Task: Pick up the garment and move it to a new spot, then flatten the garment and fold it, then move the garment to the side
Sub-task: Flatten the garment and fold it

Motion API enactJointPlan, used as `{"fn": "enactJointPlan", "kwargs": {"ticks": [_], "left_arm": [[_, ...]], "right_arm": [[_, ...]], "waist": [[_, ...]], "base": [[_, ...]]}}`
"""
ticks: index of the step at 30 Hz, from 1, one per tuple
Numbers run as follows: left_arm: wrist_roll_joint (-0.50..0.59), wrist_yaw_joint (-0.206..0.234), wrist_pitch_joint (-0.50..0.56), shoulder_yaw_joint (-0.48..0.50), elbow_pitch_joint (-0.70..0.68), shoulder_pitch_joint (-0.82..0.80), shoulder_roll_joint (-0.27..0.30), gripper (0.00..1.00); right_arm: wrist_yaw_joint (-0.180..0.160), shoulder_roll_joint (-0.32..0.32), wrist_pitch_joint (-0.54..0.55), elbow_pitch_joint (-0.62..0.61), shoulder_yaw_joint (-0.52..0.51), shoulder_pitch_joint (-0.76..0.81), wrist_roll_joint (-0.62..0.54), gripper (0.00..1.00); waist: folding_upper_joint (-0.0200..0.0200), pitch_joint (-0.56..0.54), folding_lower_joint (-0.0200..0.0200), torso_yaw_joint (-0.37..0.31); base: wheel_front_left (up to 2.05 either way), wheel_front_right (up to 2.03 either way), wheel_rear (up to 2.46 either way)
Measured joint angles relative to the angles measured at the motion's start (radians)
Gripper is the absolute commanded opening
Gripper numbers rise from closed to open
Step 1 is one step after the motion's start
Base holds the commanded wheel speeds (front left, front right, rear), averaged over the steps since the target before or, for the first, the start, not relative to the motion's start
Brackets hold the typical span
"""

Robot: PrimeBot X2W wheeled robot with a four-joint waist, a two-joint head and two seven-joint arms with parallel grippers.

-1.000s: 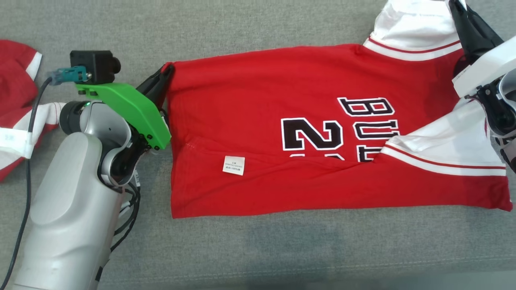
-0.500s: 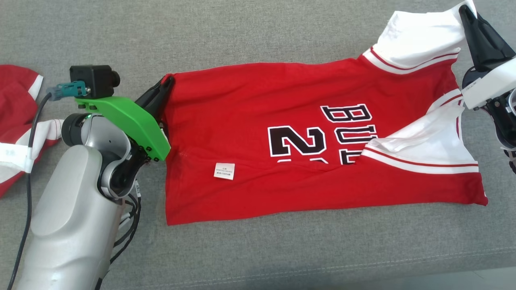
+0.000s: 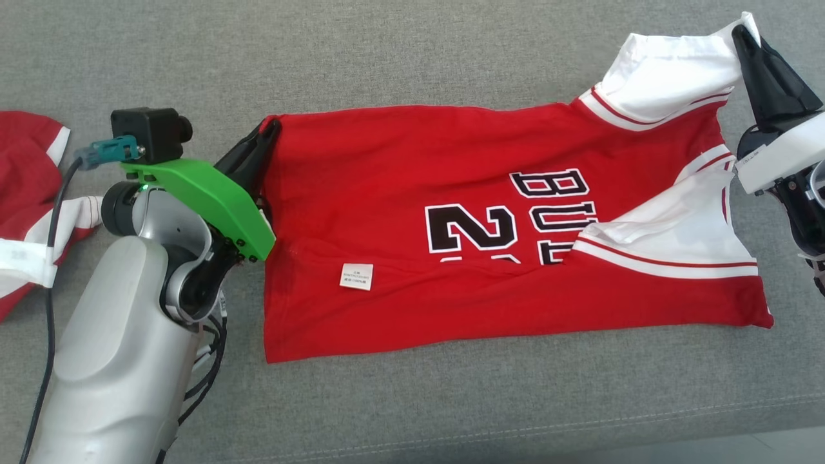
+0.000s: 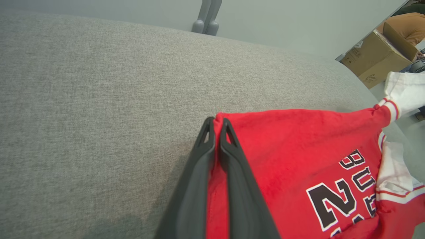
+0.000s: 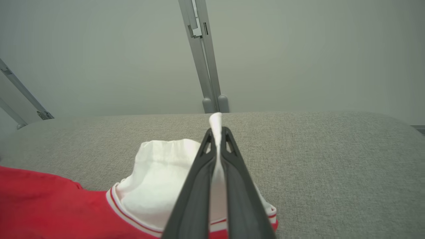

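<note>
The red garment (image 3: pixel 399 167) lies spread on the padded desk (image 3: pixel 412 58), left pincer (image 4: pixel 215 126) clamped on its hem corner, right pincer (image 5: pixel 217 132) on a white sleeve (image 3: pixel 670 71). Both should carry the far edge over towards the near side to fold it.

On the red garment (image 3: pixel 399 161) I read a large black, white-edged "2" (image 3: pixel 470 229) and beside it the letters "BU" (image 3: pixel 554 200), with the rest running under a white fold. A small white label (image 3: pixel 356 276) lies on the red cloth, its print too fine to read. Marks on the cardboard box (image 4: pixel 375 61) are illegible.
</note>
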Motion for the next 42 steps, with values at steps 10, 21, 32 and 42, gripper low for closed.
{"fn": "enactJointPlan", "kwargs": {"ticks": [10,21,32,42], "left_arm": [[0.002,-0.002,-0.07,-0.009,-0.021,0.109,0.013,0.0],[-0.006,-0.006,-0.115,-0.007,-0.063,0.279,0.027,0.0],[-0.009,-0.005,-0.122,0.006,-0.13,0.333,0.057,0.0],[-0.027,0.001,-0.11,-0.002,-0.167,0.388,0.06,0.0]], "right_arm": [[-0.026,0.011,-0.029,-0.071,0.002,0.119,-0.014,0.0],[-0.08,0.04,-0.041,-0.132,-0.041,0.314,0.007,0.0],[-0.114,0.063,-0.044,-0.225,-0.074,0.447,0.024,0.0],[-0.132,0.056,-0.044,-0.257,-0.07,0.506,-0.005,0.0]], "waist": [[0.0,-0.032,0.0,0.003],[0.0,-0.09,0.0,-0.011],[0.0,-0.117,0.0,-0.019],[0.0,-0.118,0.0,-0.038]], "base": [[0.0,0.0,0.0],[0.0,0.0,0.0],[0.0,0.0,0.0],[0.0,0.0,0.0]]}}
